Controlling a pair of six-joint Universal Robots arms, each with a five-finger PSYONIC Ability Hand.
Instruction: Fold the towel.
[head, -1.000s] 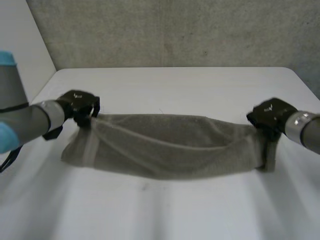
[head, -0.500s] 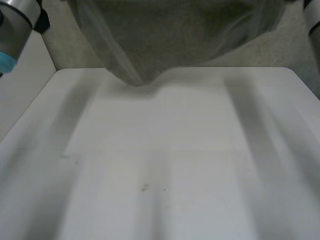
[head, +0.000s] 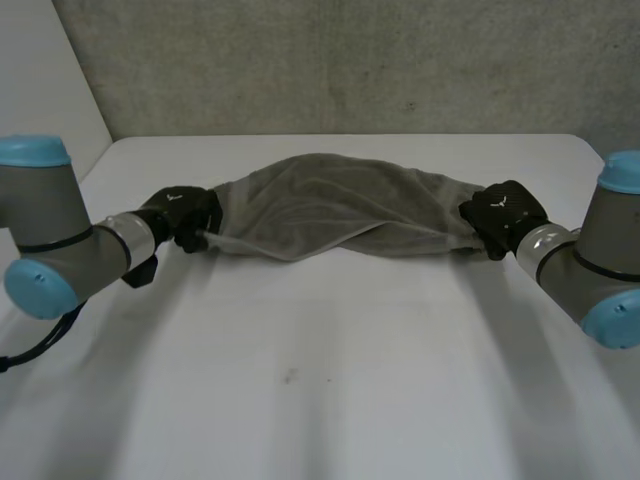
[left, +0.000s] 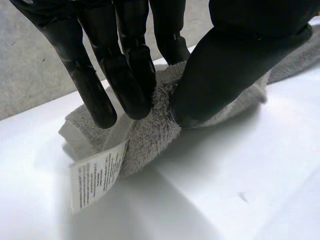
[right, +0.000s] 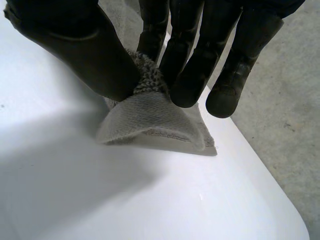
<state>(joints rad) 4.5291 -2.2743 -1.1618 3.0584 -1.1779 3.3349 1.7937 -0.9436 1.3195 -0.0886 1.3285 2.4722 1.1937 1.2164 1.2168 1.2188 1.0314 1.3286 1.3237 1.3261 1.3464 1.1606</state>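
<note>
Head view: the towel (head: 340, 205) lies in a bunched grey band across the upper middle of the frame, on the white bench (head: 320, 400). The left hand (head: 188, 218) is at its left end and the right hand (head: 500, 218) at its right end, both low over the bench.

Left wrist view: the left hand's fingers (left: 127, 75) and thumb (left: 225, 65) are closed on a corner of the towel (left: 150, 135), pinching the terry between them. A white label (left: 97, 175) hangs from the cloth just past the fingertips.

Right wrist view: the right hand's fingers (right: 187, 65) and thumb (right: 80, 50) pinch the other corner of the towel (right: 155, 122), whose hemmed edge rests on the bench (right: 75, 195) under the fingertips.

The cloth looks slack and rumpled between the two grips. The fold would likely go best if both hands draw apart first to take out the slack. They should then travel level and in step, so the held edge lands square. Neither pinch should open until the cloth lies flat.
</note>
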